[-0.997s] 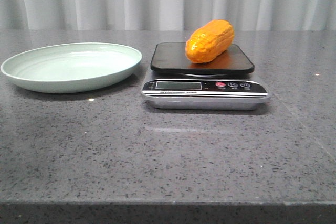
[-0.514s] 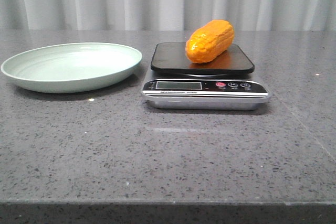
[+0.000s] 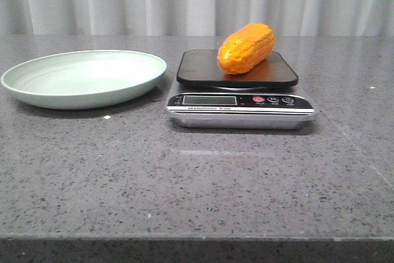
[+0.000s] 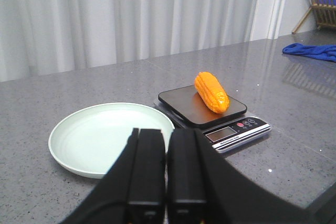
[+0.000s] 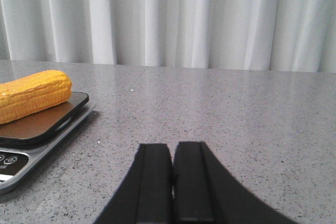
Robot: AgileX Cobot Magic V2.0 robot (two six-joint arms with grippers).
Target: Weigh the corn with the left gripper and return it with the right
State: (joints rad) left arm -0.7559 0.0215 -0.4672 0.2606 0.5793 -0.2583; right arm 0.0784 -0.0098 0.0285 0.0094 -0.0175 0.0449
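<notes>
Corn (image 3: pixel 246 48) sits on the scale (image 3: pixel 240 100), both sets of fingers closed and empty, so right gripper (image 5: pixel 172 179) should open wide and grab across its middle.

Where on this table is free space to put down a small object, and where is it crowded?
The plate holds nothing. Bare table runs in front of the plate and the scale, and also to the right of the scale. The scale's platform is partly taken by the corn. The gap between plate and scale is narrow.

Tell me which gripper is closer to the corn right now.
Probably right. The right gripper sits just beside the scale holding the corn; the left gripper is in front of the plate.
</notes>
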